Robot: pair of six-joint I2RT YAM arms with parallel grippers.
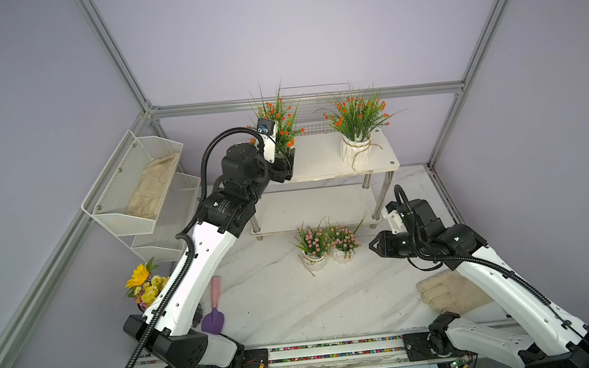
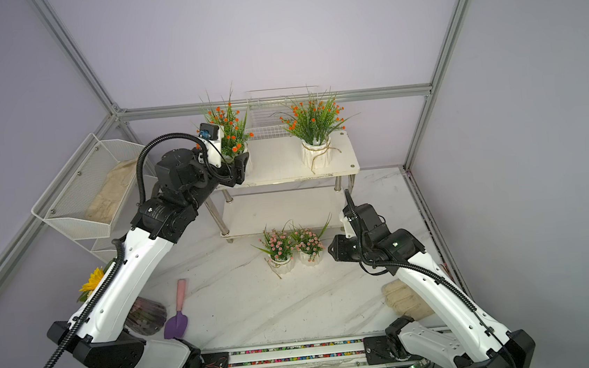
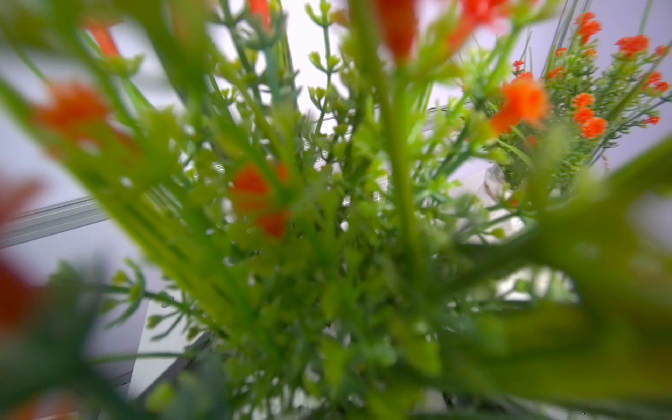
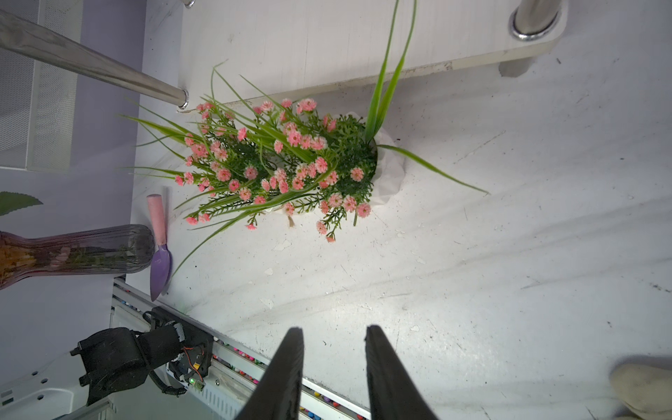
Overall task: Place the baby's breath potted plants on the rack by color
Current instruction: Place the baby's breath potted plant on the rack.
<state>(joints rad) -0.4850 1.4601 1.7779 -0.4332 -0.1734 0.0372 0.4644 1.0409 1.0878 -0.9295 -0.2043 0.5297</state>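
1. Nearest the lens in both top views is the rail (image 1: pixel 336 350) that carries the arm bases. A beige glove (image 1: pixel 448 293) lies on the surface (image 1: pixel 296 301) just behind it.
2. The left end effector (image 2: pixel 239 169) is at the left end of the top shelf of the rack (image 1: pixel 323 160), with its jaws spread wide around the pot of an orange plant (image 1: pixel 280 120). The left wrist view shows only blurred foliage, so I cannot tell whether it grasps the pot or has let go.
3. A second orange plant (image 1: pixel 358 117) stands upright at the right end of the same shelf.
4. The pink plants (image 1: pixel 312 241) stand side by side on the surface, just in front of the bare lower shelf (image 1: pixel 309 209).
5. The right end effector (image 4: pixel 333 331) is released and empty, and it points at the pink plants from near by.
6. Likely risks:
   - The left pot sits close to the shelf's end, so stems snagging on the arm as it backs away could drag the pot over the edge.
   - The pink pots stand so close together that closing on one may topple the other.
   - Their long blades could catch under the top shelf.
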